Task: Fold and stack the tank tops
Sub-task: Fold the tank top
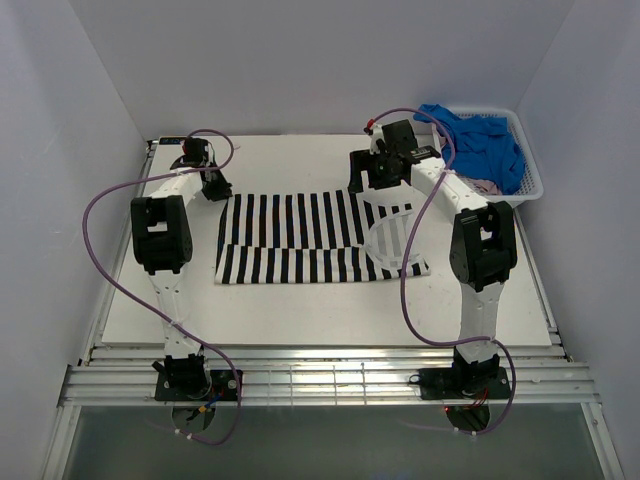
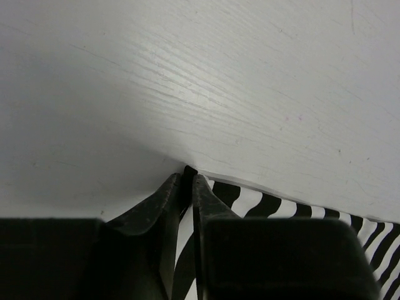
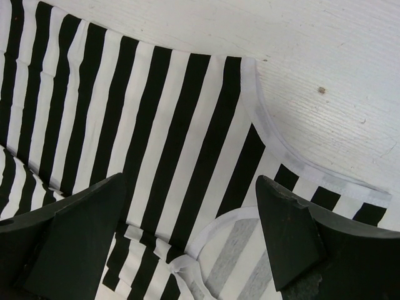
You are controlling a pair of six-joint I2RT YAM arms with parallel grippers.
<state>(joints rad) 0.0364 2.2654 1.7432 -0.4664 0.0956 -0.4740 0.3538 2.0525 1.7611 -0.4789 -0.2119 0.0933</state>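
I'm starting next fold, striped tank top lying with near side folded over at table centre. Left gripper clenching its 10 o'clock corner; right gripper gaping above far edge by the armpit. Next needing right pinch, matched lift.

I see a white table with a fine wood grain; plain pale walls close it in at the back and on both sides; ribbed metal rails run along its near edge; the light is soft and even.
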